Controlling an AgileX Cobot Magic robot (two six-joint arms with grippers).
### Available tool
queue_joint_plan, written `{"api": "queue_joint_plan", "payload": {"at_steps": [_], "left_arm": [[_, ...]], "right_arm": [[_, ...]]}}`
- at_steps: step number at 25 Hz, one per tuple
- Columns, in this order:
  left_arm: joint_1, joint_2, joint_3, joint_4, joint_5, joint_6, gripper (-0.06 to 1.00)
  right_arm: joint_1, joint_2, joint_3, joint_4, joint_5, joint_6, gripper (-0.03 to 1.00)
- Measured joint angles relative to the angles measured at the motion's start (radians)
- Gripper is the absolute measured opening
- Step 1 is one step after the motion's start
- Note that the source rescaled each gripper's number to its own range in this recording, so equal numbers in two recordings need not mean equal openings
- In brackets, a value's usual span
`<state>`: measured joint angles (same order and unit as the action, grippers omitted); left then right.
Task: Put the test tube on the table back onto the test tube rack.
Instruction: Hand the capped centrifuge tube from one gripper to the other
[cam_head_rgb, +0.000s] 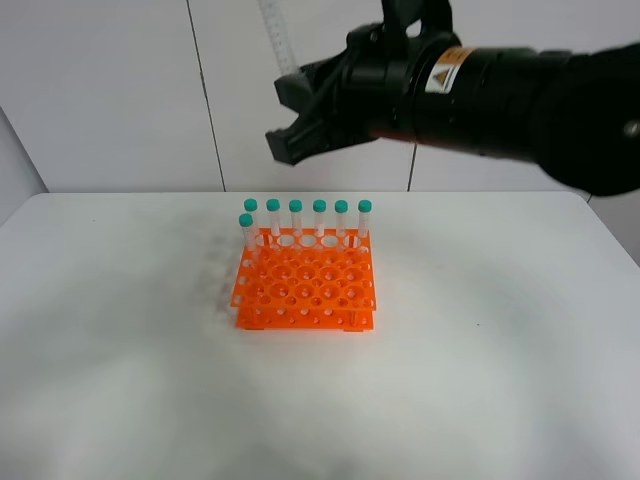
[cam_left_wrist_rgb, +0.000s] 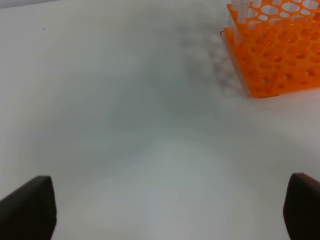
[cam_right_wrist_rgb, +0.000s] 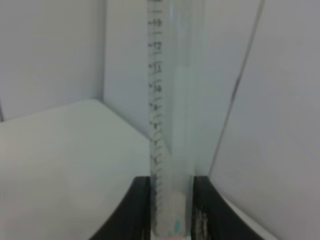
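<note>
My right gripper (cam_head_rgb: 290, 112) hangs high above the table's (cam_head_rgb: 120, 360) far edge, shut on the test tube (cam_head_rgb: 276, 30). The clear tube sticks up and to the left out of the jaws. In the right wrist view the graduated test tube (cam_right_wrist_rgb: 170, 100) stands clamped between the two black fingers (cam_right_wrist_rgb: 132, 212), with a hint of teal at its held end. The orange test tube rack (cam_head_rgb: 305, 290) sits mid-table below, with several teal-capped tubes (cam_head_rgb: 307, 218) along its back row. My left gripper (cam_left_wrist_rgb: 170, 212) is open well above bare table, with the rack (cam_left_wrist_rgb: 280, 55) ahead and to one side of it.
A white panelled wall (cam_head_rgb: 120, 90) rises behind the table. The right arm's thick black forearm (cam_head_rgb: 520, 95) spans the upper right of the exterior high view. The left arm is outside that view.
</note>
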<state>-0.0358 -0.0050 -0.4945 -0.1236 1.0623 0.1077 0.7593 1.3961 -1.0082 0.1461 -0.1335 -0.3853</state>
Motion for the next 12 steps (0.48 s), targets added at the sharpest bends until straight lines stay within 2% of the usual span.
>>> {"api": "queue_joint_plan", "payload": {"at_steps": [5, 12], "left_arm": [[0.0, 0.0, 0.0, 0.0, 0.0, 0.0, 1.0], [0.0, 0.0, 0.0, 0.0, 0.0, 0.0, 1.0]], "right_arm": [[0.051, -0.001, 0.164, 0.0, -0.167, 0.037, 0.01], [0.054, -0.003, 0.373, -0.006, -0.394, 0.123, 0.01]]}}
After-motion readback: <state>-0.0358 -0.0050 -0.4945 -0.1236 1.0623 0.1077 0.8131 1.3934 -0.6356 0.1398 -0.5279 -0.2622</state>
